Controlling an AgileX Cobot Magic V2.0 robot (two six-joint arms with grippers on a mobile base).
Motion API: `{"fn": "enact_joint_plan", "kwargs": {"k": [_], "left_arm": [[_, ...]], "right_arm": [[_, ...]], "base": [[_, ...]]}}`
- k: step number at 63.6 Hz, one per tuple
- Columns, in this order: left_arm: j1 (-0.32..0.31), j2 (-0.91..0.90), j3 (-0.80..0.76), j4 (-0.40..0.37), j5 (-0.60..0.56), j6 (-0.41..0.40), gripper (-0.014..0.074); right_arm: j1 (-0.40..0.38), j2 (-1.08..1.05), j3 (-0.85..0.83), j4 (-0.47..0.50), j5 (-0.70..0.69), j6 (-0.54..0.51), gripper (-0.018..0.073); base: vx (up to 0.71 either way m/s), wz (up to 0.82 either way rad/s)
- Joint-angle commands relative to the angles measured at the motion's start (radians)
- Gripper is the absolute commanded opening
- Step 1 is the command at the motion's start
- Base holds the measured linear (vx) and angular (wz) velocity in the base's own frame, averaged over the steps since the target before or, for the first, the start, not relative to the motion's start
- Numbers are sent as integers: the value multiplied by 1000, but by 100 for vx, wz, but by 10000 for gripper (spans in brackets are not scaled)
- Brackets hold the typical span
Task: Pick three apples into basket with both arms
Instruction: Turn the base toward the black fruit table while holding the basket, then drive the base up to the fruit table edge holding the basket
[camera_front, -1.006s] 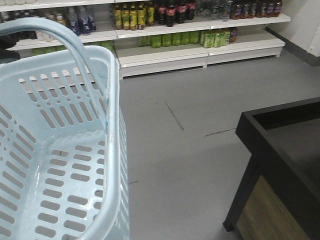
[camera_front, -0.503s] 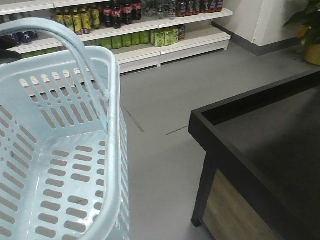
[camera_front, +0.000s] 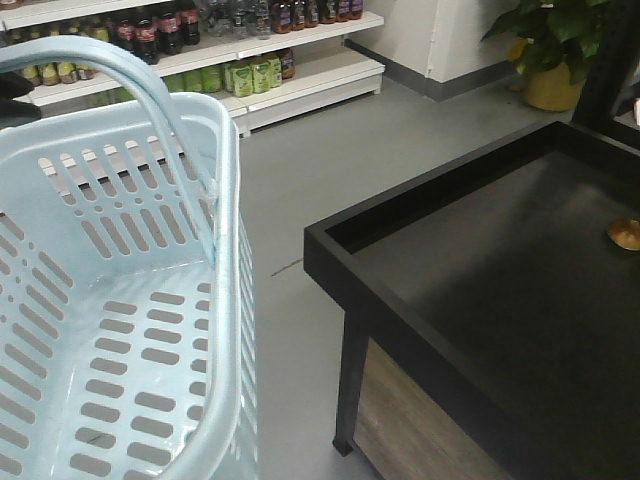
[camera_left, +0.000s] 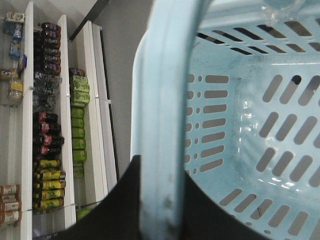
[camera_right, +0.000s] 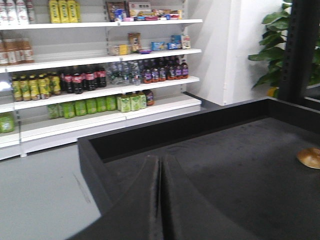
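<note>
At the front view's left, the basket hangs beside the black table, its handle clamped in the left gripper; the right gripper (fingers pressed flat together) faces that table.

- The basket is wide open from above. Only the hoop handle arches across its far-left side, with the left gripper jaws clamped round it.
- There's a strip of open grey floor between the basket and the black surface.
- The surface has a raised lip along its edges, which blocks anything coming in low.
- The top is flat and free apart from a small brownish lump at the far right.
- The plant sits past the far corner, and the shelves are well back.
</note>
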Motion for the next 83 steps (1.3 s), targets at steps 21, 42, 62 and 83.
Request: {"fn": "enact_joint_plan", "kwargs": {"k": [21,42,62,83], "left_arm": [[-5,-6,-28,24,-48,-6,-6],[-5,-6,-28,24,-48,-6,-6],[-5,-6,-28,24,-48,-6,-6],[-5,-6,-28,24,-48,-6,-6]], "right_arm": [[-5,10,10,-3,-77,-7,-8],[-5,10,10,-3,-78,-7,-8],[-5,10,10,-3,-78,-7,-8],[-5,10,10,-3,-78,-7,-8]], "base": [[6,-34],[5,-28],[5,-32],[5,-38]]}}
